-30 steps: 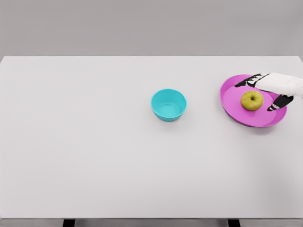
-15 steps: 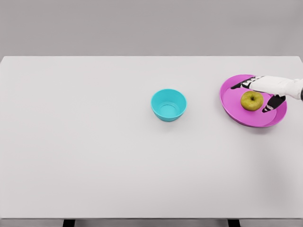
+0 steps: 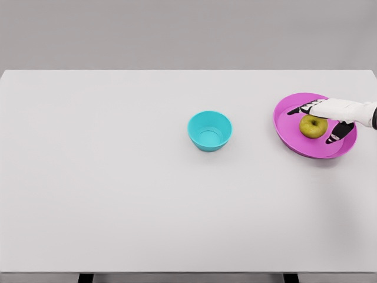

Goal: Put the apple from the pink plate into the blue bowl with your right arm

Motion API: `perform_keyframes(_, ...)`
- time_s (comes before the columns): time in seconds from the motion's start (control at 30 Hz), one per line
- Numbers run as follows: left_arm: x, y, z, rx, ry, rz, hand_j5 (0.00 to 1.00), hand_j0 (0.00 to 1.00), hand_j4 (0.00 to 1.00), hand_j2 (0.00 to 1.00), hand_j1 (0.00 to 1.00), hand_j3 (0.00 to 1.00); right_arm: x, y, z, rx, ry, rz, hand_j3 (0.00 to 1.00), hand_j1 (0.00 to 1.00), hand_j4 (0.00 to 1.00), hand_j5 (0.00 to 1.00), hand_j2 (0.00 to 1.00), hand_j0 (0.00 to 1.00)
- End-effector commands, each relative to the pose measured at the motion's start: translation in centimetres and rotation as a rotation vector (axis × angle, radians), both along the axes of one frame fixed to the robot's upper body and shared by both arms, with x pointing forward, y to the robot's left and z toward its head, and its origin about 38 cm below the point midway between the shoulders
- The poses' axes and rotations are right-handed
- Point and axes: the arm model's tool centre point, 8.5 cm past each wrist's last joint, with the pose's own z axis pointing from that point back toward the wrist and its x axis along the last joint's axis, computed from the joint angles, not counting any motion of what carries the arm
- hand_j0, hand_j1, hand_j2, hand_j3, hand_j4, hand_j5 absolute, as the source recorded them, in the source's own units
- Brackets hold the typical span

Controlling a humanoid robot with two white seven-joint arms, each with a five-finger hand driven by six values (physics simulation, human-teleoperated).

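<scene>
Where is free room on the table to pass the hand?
The white table is bare left of the blue bowl, in front of it, and between it and the pink plate. The plate is crowded: apple and right hand.

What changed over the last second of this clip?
The right hand sank closer over the apple, its open fingers now bracketing it; no grasp yet. Apple, pink plate and blue bowl stayed put.

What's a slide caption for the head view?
Right hand open around yellow-green apple on round pink plate; empty blue bowl waits mid-table.
</scene>
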Motion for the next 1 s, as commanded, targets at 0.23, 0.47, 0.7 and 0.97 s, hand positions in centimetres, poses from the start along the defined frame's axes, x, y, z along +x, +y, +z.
perform_keyframes(0.23, 0.0, 0.0, 0.0, 0.0, 0.0, 0.0, 1.0, 1.0, 1.0, 1.0, 1.0, 1.0, -0.2, 0.0, -0.5, -0.004, 0.013, 0.0, 0.66, 0.66, 0.66, 0.66, 0.66, 0.66)
perform_keyframes(0.47, 0.0, 0.0, 0.0, 0.0, 0.0, -0.001, 1.0, 1.0, 1.0, 1.0, 1.0, 1.0, -0.2, 0.1, -0.4, -0.005, 0.013, 0.004, 0.51, 0.51, 0.51, 0.51, 0.51, 0.51)
perform_keyframes(0.7, 0.0, 0.0, 0.0, 0.0, 0.0, -0.001, 1.0, 1.0, 1.0, 1.0, 1.0, 1.0, -0.1, 0.1, 0.1, -0.004, 0.0, 0.006, 0.45, 0.45, 0.45, 0.45, 0.45, 0.45)
perform_keyframes(0.97, 0.1, 0.0, 0.0, 0.0, -0.002, 0.0, 1.0, 1.0, 1.0, 1.0, 1.0, 1.0, 0.6, 0.3, 1.8, -0.002, -0.036, 0.012, 0.41, 0.41, 0.41, 0.41, 0.41, 0.41)
